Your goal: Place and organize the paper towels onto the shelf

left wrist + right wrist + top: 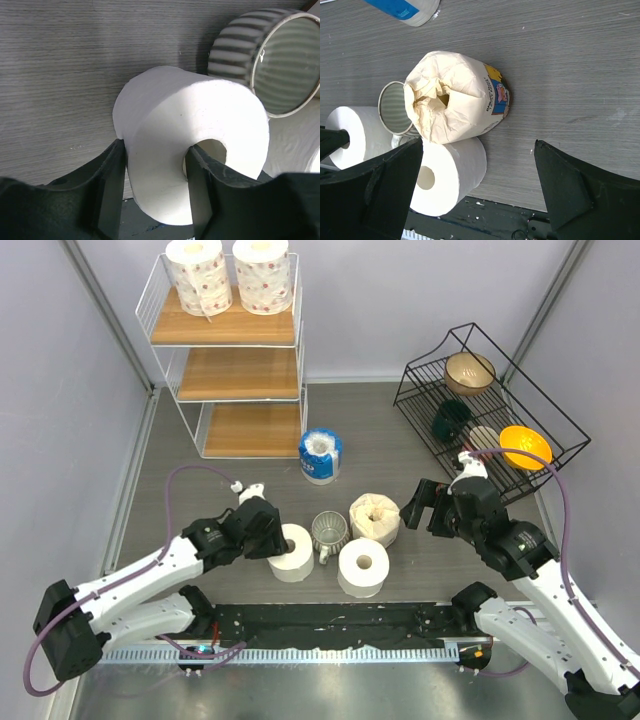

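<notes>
Now our left gripper [155,165] clamps the white roll [200,125] by its wall (finger [200,200] in core) for lifting; right gripper [476,150] gapes empty.

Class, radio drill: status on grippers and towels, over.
Left gripper clamped on white roll, one finger in core. Right gripper open, facing cream roll. Mug beside both.
</notes>
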Motion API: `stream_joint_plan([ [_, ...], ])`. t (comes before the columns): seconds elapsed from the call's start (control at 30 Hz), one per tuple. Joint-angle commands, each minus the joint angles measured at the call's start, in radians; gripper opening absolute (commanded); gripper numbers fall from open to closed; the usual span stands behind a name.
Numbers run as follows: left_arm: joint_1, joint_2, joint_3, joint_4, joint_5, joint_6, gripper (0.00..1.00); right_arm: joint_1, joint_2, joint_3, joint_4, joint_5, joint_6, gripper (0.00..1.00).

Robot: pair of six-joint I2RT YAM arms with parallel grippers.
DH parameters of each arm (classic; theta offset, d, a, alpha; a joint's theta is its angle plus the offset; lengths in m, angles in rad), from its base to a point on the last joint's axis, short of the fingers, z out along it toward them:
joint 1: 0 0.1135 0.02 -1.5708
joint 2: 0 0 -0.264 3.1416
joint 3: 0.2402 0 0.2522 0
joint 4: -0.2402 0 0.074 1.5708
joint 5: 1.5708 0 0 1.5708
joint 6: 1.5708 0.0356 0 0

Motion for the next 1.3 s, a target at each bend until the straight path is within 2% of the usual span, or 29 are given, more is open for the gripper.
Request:
stream_joint_plan([
  [0.0, -0.009, 0.012, -0.006, 0.056, 0.021, 0.018, 0.44, 0.005, -0.015, 0.000, 0.011, -0.009, -0.012, 0.98],
  [0.1, -0.009, -0.008, 0.029, 0.058, 0.051, 0.023, 0.36, 0.005, -0.017, 0.000, 0.013, -0.011, -0.012, 0.98],
  [0.23, -0.008, -0.040, 0.145, 0.020, 0.034, 0.045, 0.36, 0.005, -0.015, 0.000, 0.016, -0.014, -0.013, 0.98],
  [0.37, -0.009, -0.032, 0.346, -0.083, -0.090, 0.119, 0.36, 0.005, -0.009, 0.000, 0.020, -0.019, -0.021, 0.98],
  [0.4, -0.009, -0.022, 0.436, -0.097, -0.150, 0.139, 0.36, 0.005, -0.005, 0.003, 0.022, -0.019, -0.022, 0.98],
  [0.53, 0.015, 0.041, 0.631, -0.148, -0.305, 0.274, 0.37, 0.005, -0.005, 0.011, 0.020, -0.029, -0.024, 0.98],
  [0.6, 0.115, 0.061, 0.673, -0.119, -0.276, 0.329, 0.37, 0.004, -0.008, 0.013, 0.020, -0.032, -0.025, 0.98],
  [0.63, 0.159, 0.075, 0.695, -0.096, -0.199, 0.338, 0.36, 0.004, -0.012, 0.014, 0.020, -0.034, -0.022, 0.98],
  [0.67, 0.275, 0.083, 0.698, -0.041, -0.139, 0.343, 0.35, 0.005, -0.014, 0.013, 0.019, -0.036, -0.021, 0.98],
  [0.73, 0.371, 0.110, 0.705, 0.010, -0.030, 0.340, 0.33, 0.005, -0.020, 0.016, 0.014, -0.039, -0.019, 0.98],
  [0.8, 0.450, 0.135, 0.727, 0.054, -0.005, 0.349, 0.33, 0.005, -0.028, 0.014, 0.011, -0.037, -0.016, 0.98],
  [1.13, 0.676, 0.273, 0.902, 0.157, 0.107, 0.352, 0.35, 0.005, -0.037, 0.014, 0.005, -0.037, -0.010, 0.98],
  [1.27, 0.733, 0.301, 0.943, 0.180, 0.144, 0.337, 0.35, 0.005, -0.038, 0.014, 0.003, -0.036, -0.012, 0.98],
])
